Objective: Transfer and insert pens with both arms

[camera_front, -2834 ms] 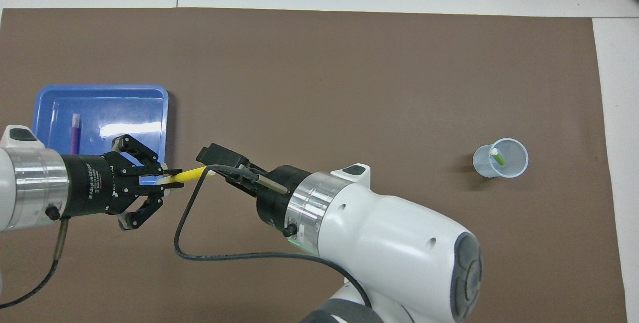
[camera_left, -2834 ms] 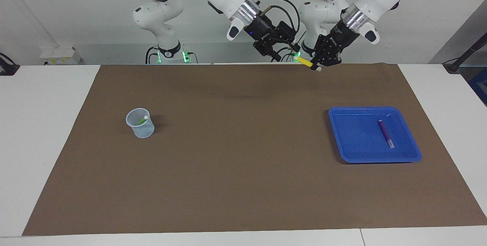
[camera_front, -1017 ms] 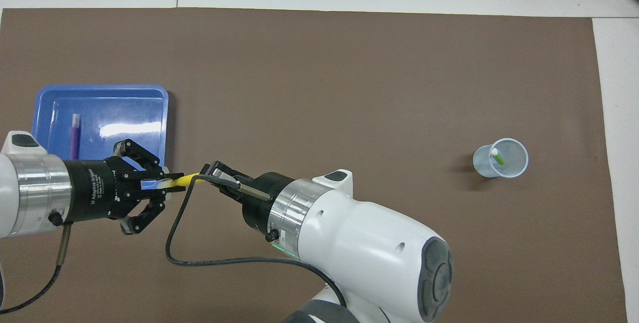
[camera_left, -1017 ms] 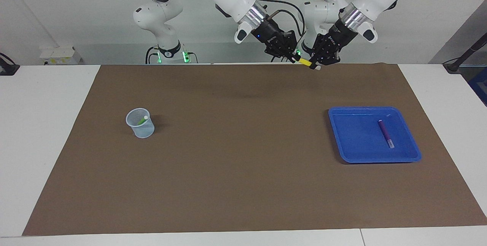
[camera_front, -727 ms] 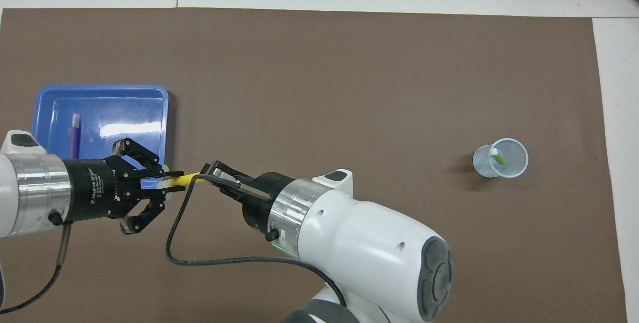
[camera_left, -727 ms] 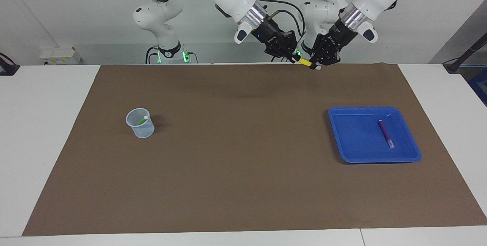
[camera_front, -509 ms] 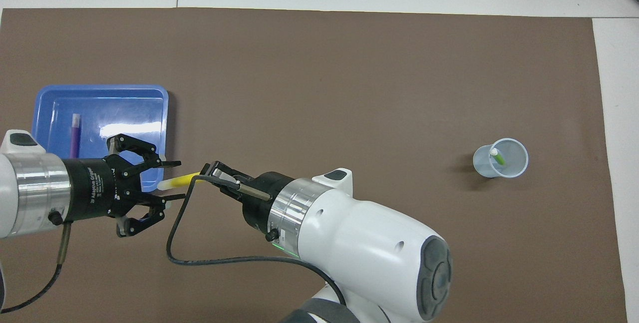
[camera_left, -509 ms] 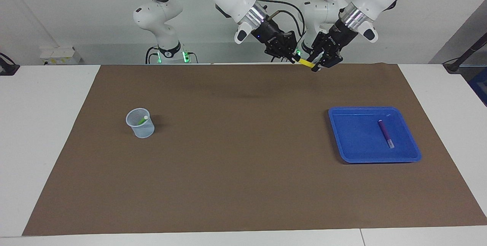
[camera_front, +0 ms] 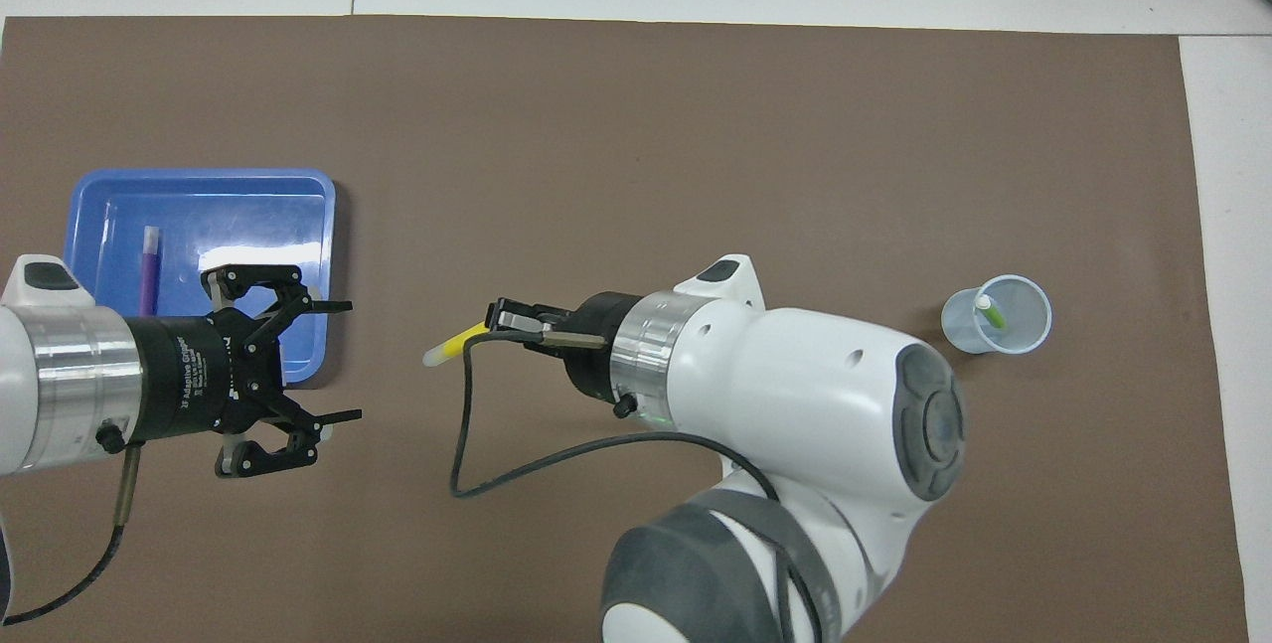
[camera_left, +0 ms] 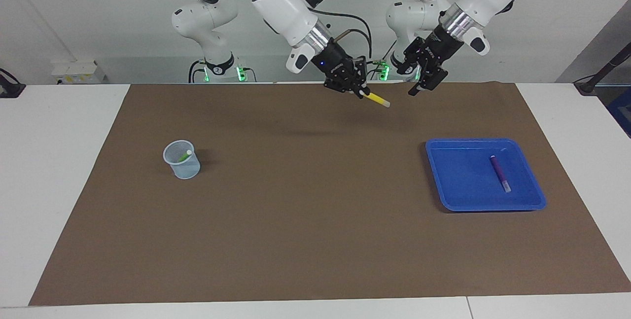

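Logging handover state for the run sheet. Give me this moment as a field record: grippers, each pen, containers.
left gripper: open, empty, raised beside the blue tray
right gripper: shut on yellow pen, over the mat
yellow pen: in the air, pale end pointing away from the gripper
purple pen: lying in blue tray
green pen: in clear cup, at the right arm's end
mat: brown, under everything

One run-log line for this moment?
stage: handover done | right gripper: shut on yellow pen | left gripper: open, empty | green pen: in cup | purple pen: in tray
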Controlling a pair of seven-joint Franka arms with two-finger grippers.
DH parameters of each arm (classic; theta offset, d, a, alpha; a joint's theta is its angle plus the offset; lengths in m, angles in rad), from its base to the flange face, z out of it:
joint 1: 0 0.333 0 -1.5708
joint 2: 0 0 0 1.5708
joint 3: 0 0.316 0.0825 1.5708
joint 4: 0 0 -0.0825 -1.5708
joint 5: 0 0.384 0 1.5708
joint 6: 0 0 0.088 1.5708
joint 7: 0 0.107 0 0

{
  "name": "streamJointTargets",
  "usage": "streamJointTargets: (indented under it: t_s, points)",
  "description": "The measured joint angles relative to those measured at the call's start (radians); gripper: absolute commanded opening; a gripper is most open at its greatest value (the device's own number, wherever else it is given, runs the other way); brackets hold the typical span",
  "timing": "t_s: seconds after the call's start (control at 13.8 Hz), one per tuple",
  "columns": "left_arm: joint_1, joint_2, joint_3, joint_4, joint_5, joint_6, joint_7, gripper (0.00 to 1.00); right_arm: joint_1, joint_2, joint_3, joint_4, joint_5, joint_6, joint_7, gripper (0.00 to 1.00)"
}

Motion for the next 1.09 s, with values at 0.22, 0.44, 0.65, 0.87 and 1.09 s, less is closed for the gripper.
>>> streamJointTargets:
  t_s: [0.22,0.44,0.65,0.87,1.09]
  points:
    - [0.067,-0.026,0.012,-0.046,0.003,-0.045,0.326,0.88,-0.1,-0.007,-0.003,0.01,-0.134,-0.187,-0.12,0.0]
    - [0.17,-0.04,0.022,-0.057,0.093,-0.129,0.702,0.87,-0.207,-0.042,-0.007,0.02,-0.302,-0.425,-0.312,0.0]
    - [0.196,-0.04,0.023,-0.061,0.225,-0.146,0.983,0.84,-0.351,-0.078,-0.014,0.037,-0.446,-0.643,-0.546,0.0]
    - [0.241,-0.037,0.024,-0.063,0.349,-0.143,1.272,0.84,-0.495,-0.082,-0.018,0.069,-0.673,-0.767,-0.84,0.0]
    - [0.318,0.001,0.027,-0.063,0.426,-0.094,1.525,0.83,-0.569,-0.081,-0.018,0.056,-0.768,-0.763,-1.002,0.0]
